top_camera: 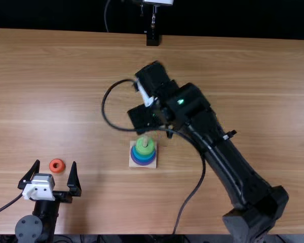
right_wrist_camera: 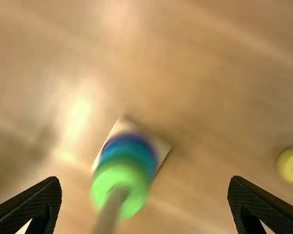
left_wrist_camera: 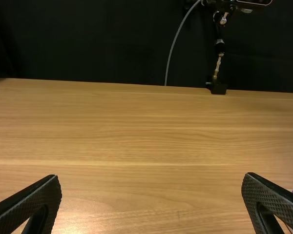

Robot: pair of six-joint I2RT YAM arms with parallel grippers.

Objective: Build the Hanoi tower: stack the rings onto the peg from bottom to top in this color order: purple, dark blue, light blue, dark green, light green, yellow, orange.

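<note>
Right gripper [right_wrist_camera: 144, 180]: was spread, empty
Left gripper [left_wrist_camera: 152, 177]: was spread, empty
Yellow ring [right_wrist_camera: 289, 165]: I judged it next, wanting a centred grip
Peg [right_wrist_camera: 112, 207]: called for level lowering

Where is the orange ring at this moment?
In the top view, the orange ring lies flat on the table at the left side, just beyond the left gripper, near the gap between its open fingers.
</note>
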